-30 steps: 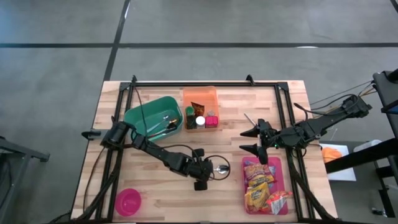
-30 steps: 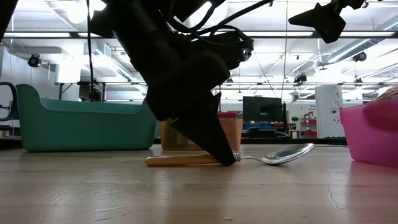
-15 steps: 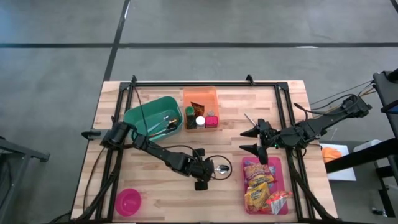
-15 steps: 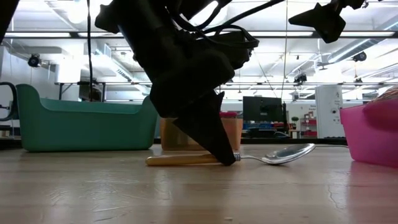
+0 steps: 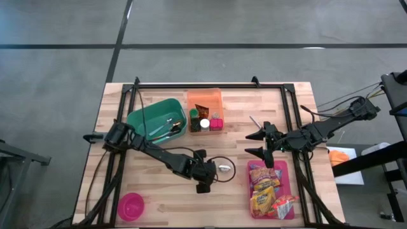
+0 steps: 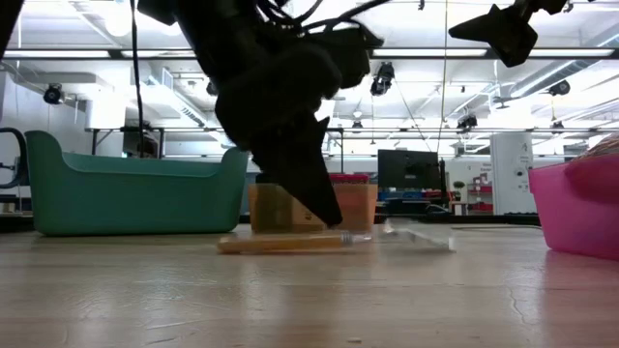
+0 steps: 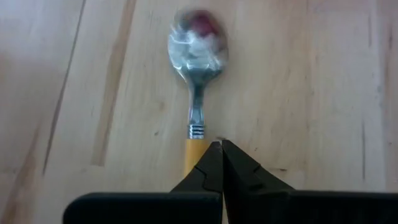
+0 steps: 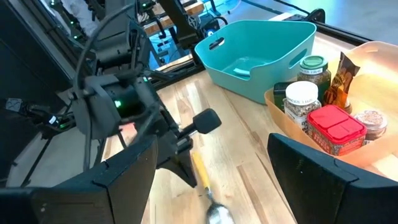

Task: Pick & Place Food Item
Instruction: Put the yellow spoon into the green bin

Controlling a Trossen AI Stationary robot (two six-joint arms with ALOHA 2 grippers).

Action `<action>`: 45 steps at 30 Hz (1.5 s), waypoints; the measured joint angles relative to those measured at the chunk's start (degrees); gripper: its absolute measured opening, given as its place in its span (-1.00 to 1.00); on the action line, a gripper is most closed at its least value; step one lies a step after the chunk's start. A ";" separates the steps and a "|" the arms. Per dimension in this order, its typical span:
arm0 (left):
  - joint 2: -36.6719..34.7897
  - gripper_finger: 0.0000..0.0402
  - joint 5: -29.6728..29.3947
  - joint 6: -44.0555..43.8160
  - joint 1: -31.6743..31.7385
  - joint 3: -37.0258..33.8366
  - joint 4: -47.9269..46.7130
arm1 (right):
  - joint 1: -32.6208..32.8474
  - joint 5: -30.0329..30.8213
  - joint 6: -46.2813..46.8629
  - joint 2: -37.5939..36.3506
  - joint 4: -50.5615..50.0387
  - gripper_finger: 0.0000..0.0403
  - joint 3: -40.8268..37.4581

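Note:
A spoon (image 7: 196,74) with a wooden handle (image 6: 280,244) lies flat on the table near the middle (image 5: 224,169). Its metal bowl is blurred. My left gripper (image 6: 331,220) is shut and points steeply down. Its tips (image 7: 221,144) hang just above the handle where it joins the metal neck, with a small gap in the low view. My right gripper (image 5: 254,143) waits open, high over the table's right half. Food packets lie in a pink tray (image 5: 286,172) at the near right.
An orange bin (image 5: 205,97) with jars and a packet stands at the far middle, with a green tub (image 5: 146,117) to its left. A pink bowl (image 5: 131,205) sits at the near left corner. Black frame rails run along both table sides.
My left gripper has risen off the spoon's handle, staying shut. The spoon was pinned at the handle with its bowl tipped up. It has dropped flat and slid slightly along the table, and it is clear of the fingertips.

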 joint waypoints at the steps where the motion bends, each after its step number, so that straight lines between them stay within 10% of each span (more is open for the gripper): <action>1: -0.13 -0.97 0.03 -0.09 0.00 -0.07 -0.14 | 0.00 0.00 0.01 0.00 0.02 0.49 0.00; 14: -1.80 -0.95 -3.18 1.35 0.14 -0.08 1.03 | -0.01 0.01 0.00 0.00 0.02 0.49 0.00; 30: 2.88 0.07 -3.64 4.26 4.11 -0.61 9.28 | -0.01 0.00 0.00 0.00 -0.06 0.49 0.00; 45: 3.08 0.06 0.68 3.60 5.53 -5.07 15.23 | -0.01 -0.01 0.00 0.00 -0.04 0.49 0.00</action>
